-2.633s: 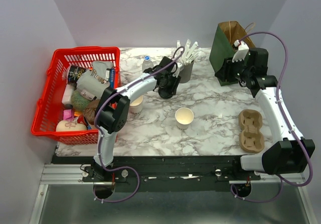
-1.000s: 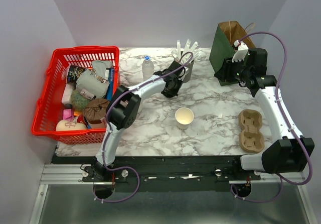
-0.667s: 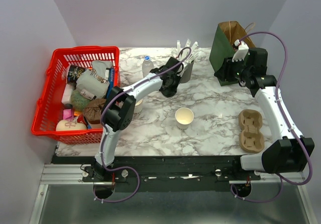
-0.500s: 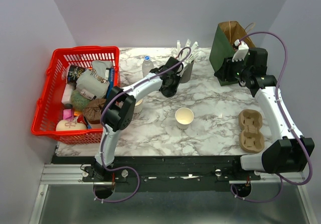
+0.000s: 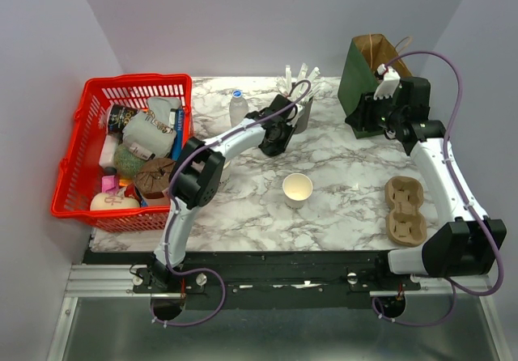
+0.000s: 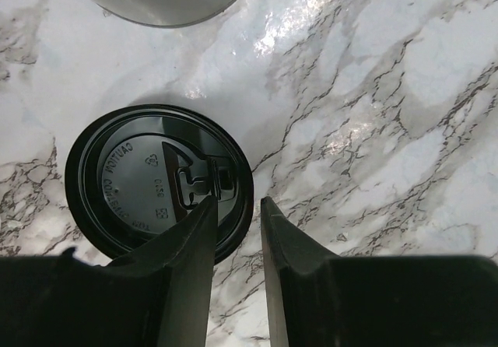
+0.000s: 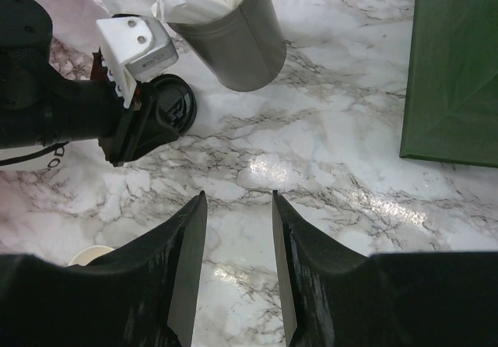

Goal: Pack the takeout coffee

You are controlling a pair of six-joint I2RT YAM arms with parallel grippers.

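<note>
A black round plastic lid (image 6: 148,180) lies beside the grey cup of white sticks (image 5: 299,114); it looks flat on the marble, with no cup showing under it. It also shows in the right wrist view (image 7: 175,106). My left gripper (image 6: 235,201) is narrowly open and straddles the lid's right rim, one finger over the lid and the other over bare marble. In the top view the left gripper (image 5: 273,141) hides the lid. My right gripper (image 7: 238,195) is open and empty, high above the table by the green bag (image 5: 360,74). No lidded cream cup shows.
A plain open cream cup (image 5: 297,189) stands mid-table. A brown cup carrier (image 5: 405,210) lies at the right. A red basket (image 5: 137,79) full of items is at the left, with a water bottle (image 5: 237,106) beside it. A whitish sliver (image 5: 224,165) shows under my left elbow.
My left gripper has moved down a little. Its elbow has swung back and forth. The right arm has not moved.
</note>
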